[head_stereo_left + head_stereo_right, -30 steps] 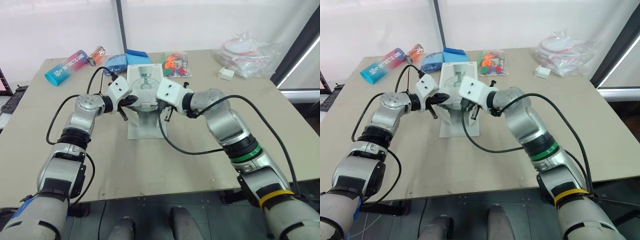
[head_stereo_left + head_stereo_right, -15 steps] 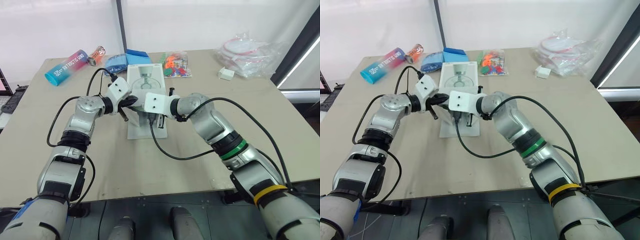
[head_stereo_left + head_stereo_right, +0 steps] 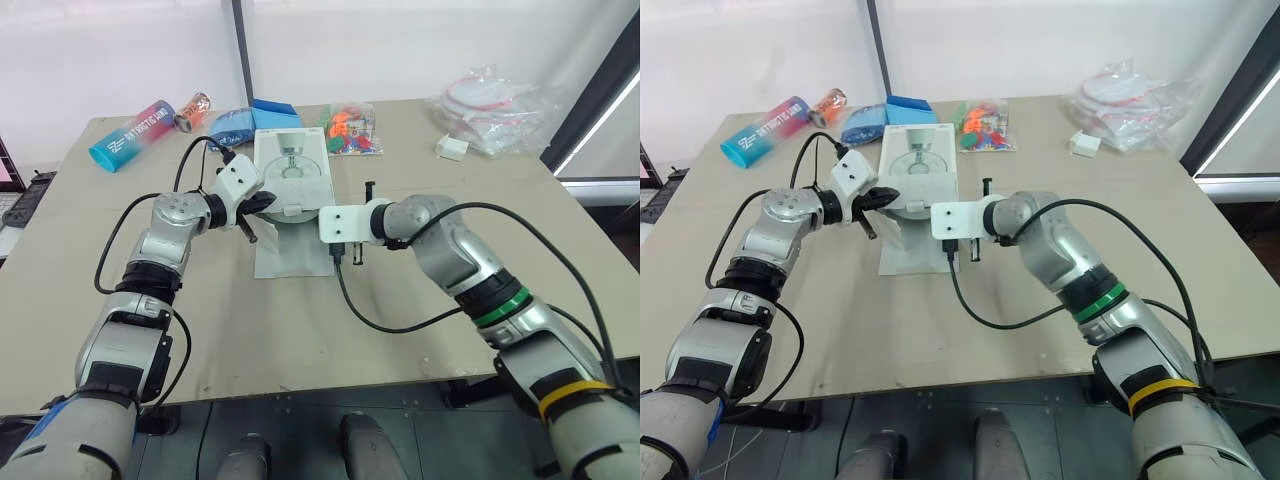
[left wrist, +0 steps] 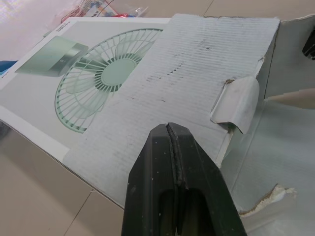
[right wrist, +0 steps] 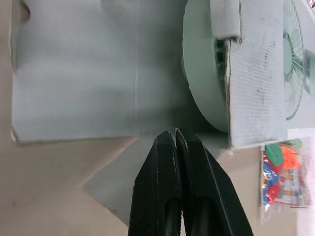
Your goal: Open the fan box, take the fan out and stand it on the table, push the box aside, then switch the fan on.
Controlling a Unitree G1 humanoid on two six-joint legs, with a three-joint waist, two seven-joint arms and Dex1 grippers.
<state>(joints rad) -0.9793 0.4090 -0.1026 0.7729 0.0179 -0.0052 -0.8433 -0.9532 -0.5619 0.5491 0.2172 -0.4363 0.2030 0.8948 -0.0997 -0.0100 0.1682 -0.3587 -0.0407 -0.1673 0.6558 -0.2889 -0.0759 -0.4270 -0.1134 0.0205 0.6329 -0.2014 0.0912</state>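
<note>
1. The fan box (image 3: 291,172) lies in the middle of the table (image 3: 300,330), printed face up. Its open end faces the robot, and one long flap (image 3: 290,258) lies flat on the tabletop.
2. The fan (image 5: 203,73) is inside the box. Its pale green rim shows at the open end.
3. The left gripper (image 4: 170,129) is at the left side of the open end. Its fingers are pressed together with nothing between them, and the tips are at the grey cardboard of an upper flap.
4. The right gripper (image 5: 174,133) is just beside the right edge of the flat flap and slants down to the left, toward the box. Its fingers are together and hold nothing.
5. A colourful tube (image 3: 131,135), a bag of coloured pieces (image 3: 352,130) and clear plastic bags (image 3: 492,100) lie along the far edge, the bag of coloured pieces close to the box and the others well apart from it.
</note>
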